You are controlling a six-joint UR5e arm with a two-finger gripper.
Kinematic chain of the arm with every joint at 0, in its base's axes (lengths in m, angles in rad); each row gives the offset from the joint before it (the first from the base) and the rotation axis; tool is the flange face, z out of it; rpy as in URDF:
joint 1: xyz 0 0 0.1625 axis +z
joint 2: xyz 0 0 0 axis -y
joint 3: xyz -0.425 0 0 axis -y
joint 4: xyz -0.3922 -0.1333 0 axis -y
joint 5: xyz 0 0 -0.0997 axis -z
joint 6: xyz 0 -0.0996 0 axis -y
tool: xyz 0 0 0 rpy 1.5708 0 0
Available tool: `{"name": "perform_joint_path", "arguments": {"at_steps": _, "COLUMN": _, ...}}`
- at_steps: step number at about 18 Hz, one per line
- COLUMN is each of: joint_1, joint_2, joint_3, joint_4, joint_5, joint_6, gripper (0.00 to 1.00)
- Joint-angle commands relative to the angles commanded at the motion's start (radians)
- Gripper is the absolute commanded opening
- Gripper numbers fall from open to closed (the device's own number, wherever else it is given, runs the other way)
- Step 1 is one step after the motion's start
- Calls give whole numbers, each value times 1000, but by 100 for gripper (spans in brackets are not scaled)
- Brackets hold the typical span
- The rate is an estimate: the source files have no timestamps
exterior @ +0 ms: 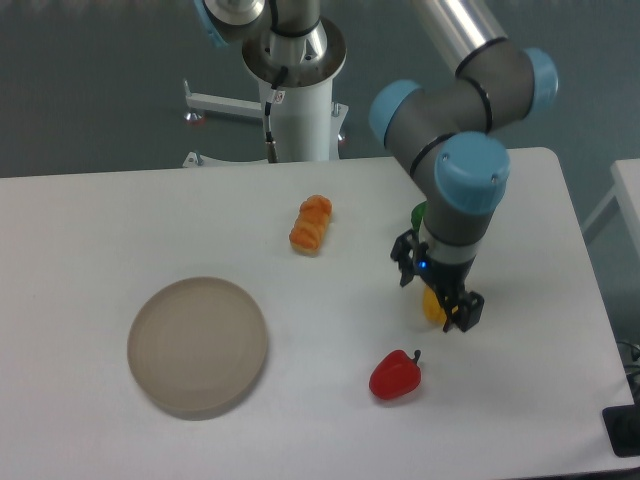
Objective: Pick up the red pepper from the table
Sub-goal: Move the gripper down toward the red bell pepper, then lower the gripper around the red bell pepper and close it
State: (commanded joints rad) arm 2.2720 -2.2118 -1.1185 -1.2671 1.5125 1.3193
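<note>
Lying low on the flat white worktop (pixel 90 220), at about five o'clock from centre: small glossy red pepper (pixel 395 376), lumpy, with short dark stem at upper right. Probably light, stiff and slippery-skinned; best pinched across the broad body, not the stem. At one o'clock, near but apart: two-finger hand (pixel 447 305) over a smooth yellow pepper (pixel 431 306), fingers apart, clamped on nothing visible. Farther out: ridged orange croissant-like piece (pixel 311 224), round beige-grey matte plate (pixel 197 346).

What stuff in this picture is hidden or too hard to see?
- Yellow pepper: mostly hidden behind the black two-finger gripper.
- Small green thing: only a sliver shows beside the arm's grey wrist.
- Gripper: dark and small, but visibly open.
- Glossy red pepper: fully visible; its underside is not.
</note>
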Motion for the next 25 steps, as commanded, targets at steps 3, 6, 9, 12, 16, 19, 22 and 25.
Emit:
{"name": "perform_joint_path", "arguments": {"at_steps": 3, "joint_1": -15, "joint_2": -31, "joint_3": 0, "joint_4": 38, "joint_5": 0, "joint_6": -17, "gripper": 100}}
{"name": "perform_joint_path", "arguments": {"at_steps": 6, "joint_1": -40, "joint_2": -71, "joint_3": -11, "joint_4": 155, "joint_5": 9, "joint_6": -17, "gripper": 100}}
{"name": "perform_joint_path", "arguments": {"at_steps": 9, "joint_1": -43, "joint_2": -82, "joint_3": -24, "joint_4": 161, "joint_5": 11, "joint_6": 1, "gripper": 100}}
{"name": "perform_joint_path", "arguments": {"at_steps": 12, "joint_1": -43, "joint_2": -83, "joint_3": -47, "joint_4": 167, "joint_5": 21, "joint_6": 11, "gripper": 100}}
{"name": "perform_joint_path", "arguments": {"at_steps": 16, "joint_1": -51, "joint_2": -115, "joint_3": -38, "joint_4": 167, "joint_5": 92, "joint_6": 133, "gripper": 100}}
{"name": "perform_joint_path", "arguments": {"at_steps": 19, "joint_1": -52, "joint_2": -124, "joint_3": -40, "joint_4": 166, "joint_5": 92, "joint_6": 141, "gripper": 100}}
{"name": "perform_joint_path", "arguments": {"at_steps": 22, "joint_1": -54, "joint_2": -134, "joint_3": -34, "joint_4": 160, "joint_5": 91, "joint_6": 143, "gripper": 100}}
{"name": "perform_joint_path", "arguments": {"at_steps": 25, "joint_1": -60, "joint_2": -132, "joint_3": -32, "joint_4": 156, "joint_5": 91, "joint_6": 130, "gripper": 89}}
